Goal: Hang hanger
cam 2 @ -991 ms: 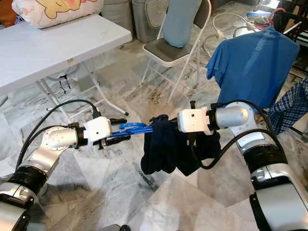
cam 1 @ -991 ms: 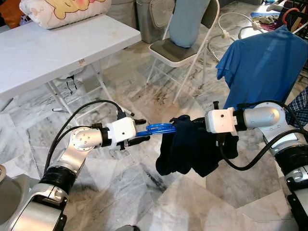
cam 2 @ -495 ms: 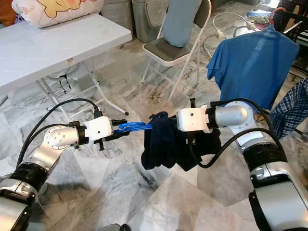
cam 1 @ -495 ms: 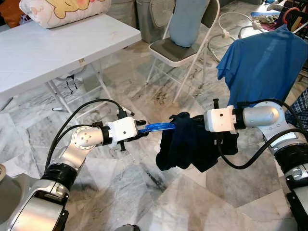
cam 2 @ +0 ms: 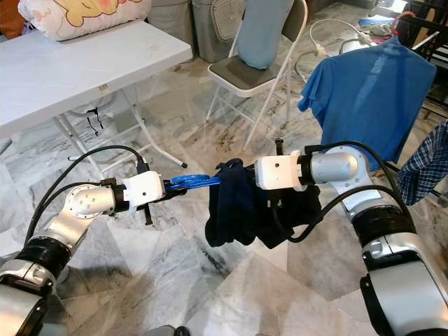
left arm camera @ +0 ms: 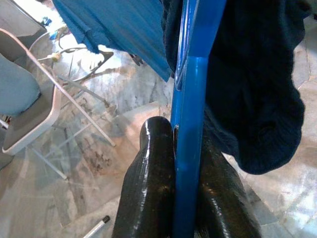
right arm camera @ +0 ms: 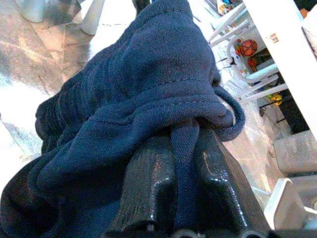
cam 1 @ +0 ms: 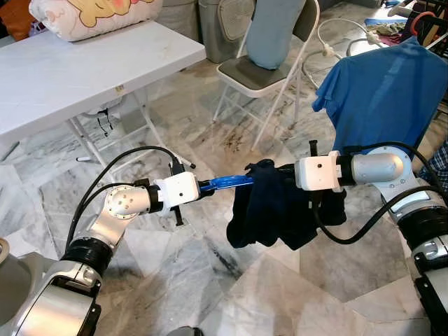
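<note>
A blue plastic hanger (cam 1: pixel 227 182) stretches level between my two arms above the marble floor. My left gripper (cam 1: pixel 204 189) is shut on its bare end, and its black fingers (left arm camera: pixel 148 198) clamp the blue bar (left arm camera: pixel 190 124) from both sides. The hanger's other end is buried in a dark navy garment (cam 1: pixel 276 210) that hangs in a bunch. My right gripper (cam 1: pixel 283 178) is shut on that garment, with a fold of cloth (right arm camera: pixel 183 144) pinched between its fingers (right arm camera: pixel 148 188).
A blue shirt (cam 1: pixel 385 91) hangs on a rack at the right, with plaid cloth (cam 1: pixel 437 157) beside it. A folding chair (cam 1: pixel 262 66) stands straight ahead. A white folding table (cam 1: pixel 84 66) with a pillow (cam 1: pixel 91 14) is at the left.
My left gripper has closed on the hanger and pushed it slightly deeper into the garment. The right gripper keeps its hold and has hardly moved.
</note>
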